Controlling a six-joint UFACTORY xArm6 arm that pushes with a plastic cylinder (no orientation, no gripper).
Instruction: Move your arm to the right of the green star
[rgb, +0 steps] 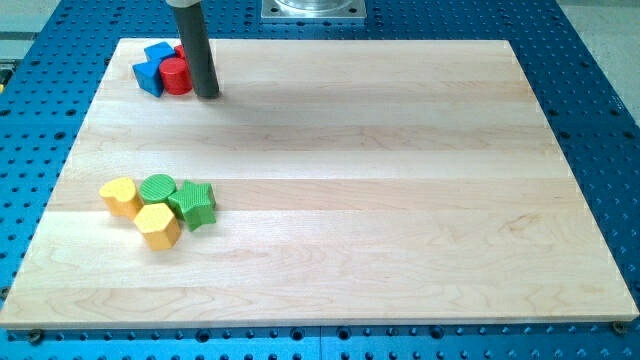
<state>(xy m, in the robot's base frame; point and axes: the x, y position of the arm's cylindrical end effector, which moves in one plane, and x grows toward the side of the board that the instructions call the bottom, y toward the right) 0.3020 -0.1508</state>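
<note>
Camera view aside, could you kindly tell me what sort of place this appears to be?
Probably a robotics lab bench: a wooden board on a blue perforated table, with my tip beside small coloured blocks like the green star.

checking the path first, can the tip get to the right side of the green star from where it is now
Probably yes. My tip sits at the view's top left beside the red cylinder; bare board lies between it and the spot right of the green star.
</note>
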